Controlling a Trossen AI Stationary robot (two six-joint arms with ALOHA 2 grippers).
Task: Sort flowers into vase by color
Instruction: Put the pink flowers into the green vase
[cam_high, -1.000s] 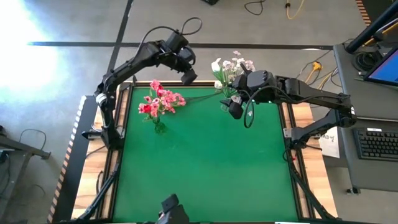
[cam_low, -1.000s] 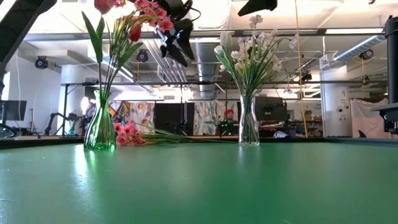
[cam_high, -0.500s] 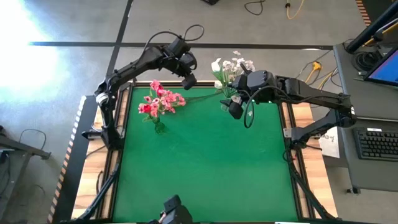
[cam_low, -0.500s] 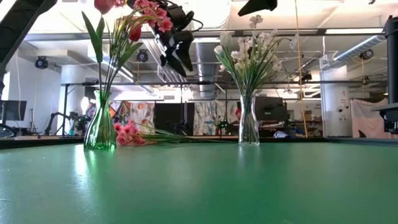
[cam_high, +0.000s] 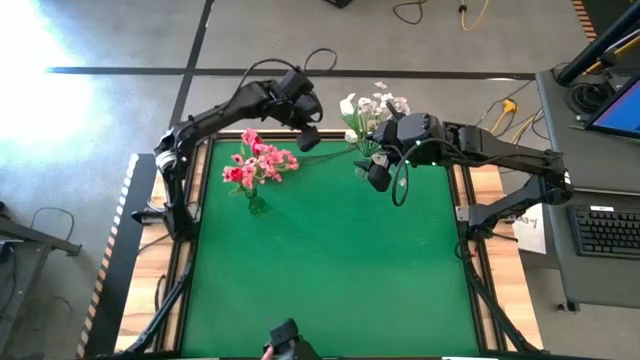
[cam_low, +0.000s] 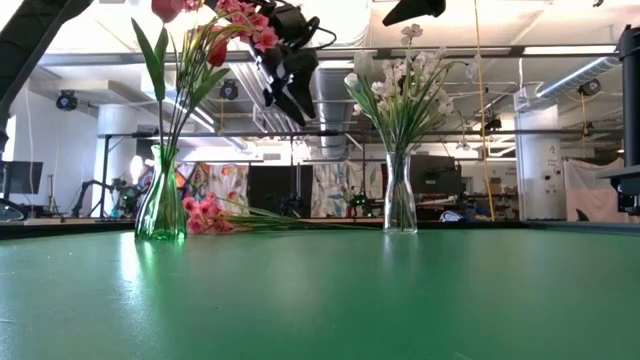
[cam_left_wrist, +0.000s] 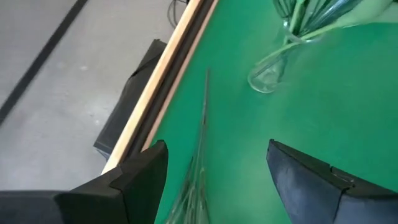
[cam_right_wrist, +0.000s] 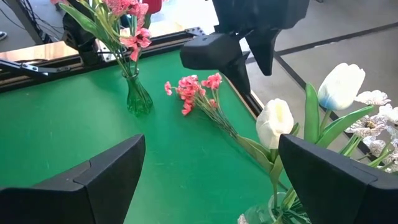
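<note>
Green felt-like table (cam_high: 330, 270) carries a green glass vase (cam_low: 161, 208) of pink and red flowers (cam_high: 258, 162) and a clear vase (cam_low: 399, 195) of white ones (cam_low: 400, 80). One pink flower (cam_right_wrist: 198, 92) lies flat near the far edge beneath the left gripper (cam_high: 309, 136), jaws wide, empty; the right gripper (cam_high: 377, 176), also wide, hangs beside the clear vase.

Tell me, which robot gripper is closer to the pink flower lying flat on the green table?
Left. The left gripper hangs open right above the lying pink flower; the right gripper waits off beside the white flowers' vase.

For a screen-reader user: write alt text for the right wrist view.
A pink flower spray lies loose on the green table, with the left gripper hovering open above it. A green vase holds pink flowers beyond; white tulips stand close by.
</note>
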